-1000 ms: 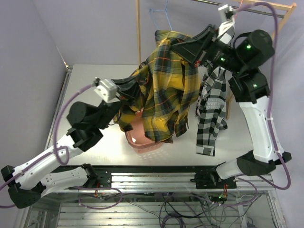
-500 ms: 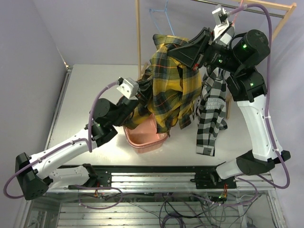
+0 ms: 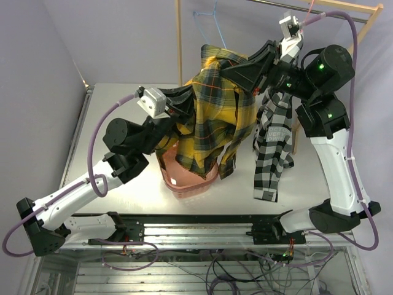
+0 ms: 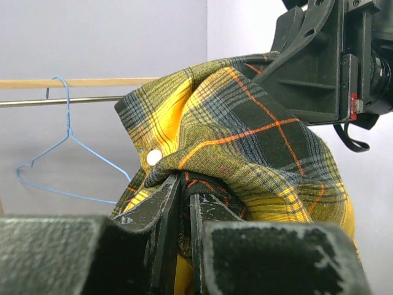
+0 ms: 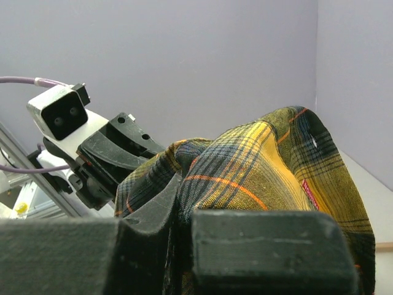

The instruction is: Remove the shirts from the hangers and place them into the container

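Left pincer (image 4: 184,184) first: clenched on a fold of the soft yellow-and-dark plaid button-up shirt (image 3: 215,117). My right pincer (image 5: 178,187) is clamped on the shirt's top, holding it high. Under the hem sits the salmon-pink perforated plastic laundry basket (image 3: 184,182), and only the overhead view shows it.

The risk, I reckon, is that the shirt is bigger than the basket. If I let go now, it could drape over the rim onto the pale table (image 3: 116,104).

Further right hangs the black-and-white check shirt (image 3: 273,141). Farthest back, my left wrist view shows clearly what overhead barely catches: the thin light blue wire hanger (image 4: 67,117), bare on the wooden rail (image 4: 92,81).
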`<state>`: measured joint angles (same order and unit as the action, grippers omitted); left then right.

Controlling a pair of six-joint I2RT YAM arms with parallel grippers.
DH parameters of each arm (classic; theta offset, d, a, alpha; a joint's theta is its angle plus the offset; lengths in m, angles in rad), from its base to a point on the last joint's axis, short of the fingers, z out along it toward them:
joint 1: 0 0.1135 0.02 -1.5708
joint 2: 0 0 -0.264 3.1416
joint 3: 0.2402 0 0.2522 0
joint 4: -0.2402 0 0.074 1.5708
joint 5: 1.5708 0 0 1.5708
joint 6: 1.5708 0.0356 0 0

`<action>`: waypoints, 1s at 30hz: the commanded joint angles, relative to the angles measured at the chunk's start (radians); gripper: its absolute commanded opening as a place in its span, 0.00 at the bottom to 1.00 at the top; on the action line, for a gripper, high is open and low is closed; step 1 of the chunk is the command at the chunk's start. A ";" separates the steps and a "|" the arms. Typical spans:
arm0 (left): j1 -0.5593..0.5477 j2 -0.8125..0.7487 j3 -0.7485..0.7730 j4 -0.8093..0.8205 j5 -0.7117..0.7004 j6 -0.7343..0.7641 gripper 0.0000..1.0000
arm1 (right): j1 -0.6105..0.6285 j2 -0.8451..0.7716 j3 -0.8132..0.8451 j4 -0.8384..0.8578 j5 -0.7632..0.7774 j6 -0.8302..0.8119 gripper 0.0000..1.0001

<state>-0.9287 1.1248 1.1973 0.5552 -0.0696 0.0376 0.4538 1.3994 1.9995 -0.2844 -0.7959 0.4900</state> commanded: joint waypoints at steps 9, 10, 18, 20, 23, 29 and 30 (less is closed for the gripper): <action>-0.003 -0.001 -0.153 0.114 -0.022 -0.071 0.22 | 0.002 0.013 0.001 0.037 -0.026 -0.007 0.00; -0.004 0.012 -0.162 0.130 -0.023 -0.082 0.22 | 0.001 0.013 -0.001 0.040 -0.027 -0.005 0.00; -0.004 0.151 -0.125 0.218 0.067 -0.171 0.23 | 0.002 0.010 0.022 0.007 -0.006 -0.029 0.00; -0.004 0.180 -0.078 0.221 0.090 -0.190 0.22 | 0.002 0.009 0.028 -0.003 -0.002 -0.037 0.00; -0.005 0.213 -0.005 0.210 0.131 -0.222 0.22 | 0.002 0.002 0.025 -0.012 0.008 -0.049 0.00; -0.008 0.240 0.087 0.202 0.156 -0.231 0.21 | 0.001 -0.019 -0.011 0.004 0.016 -0.060 0.00; -0.009 0.239 0.098 0.194 0.161 -0.230 0.21 | 0.002 -0.021 -0.014 0.004 0.017 -0.062 0.00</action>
<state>-0.9287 1.3693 1.2110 0.6987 0.0284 -0.1650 0.4534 1.4132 1.9923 -0.3168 -0.7815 0.4461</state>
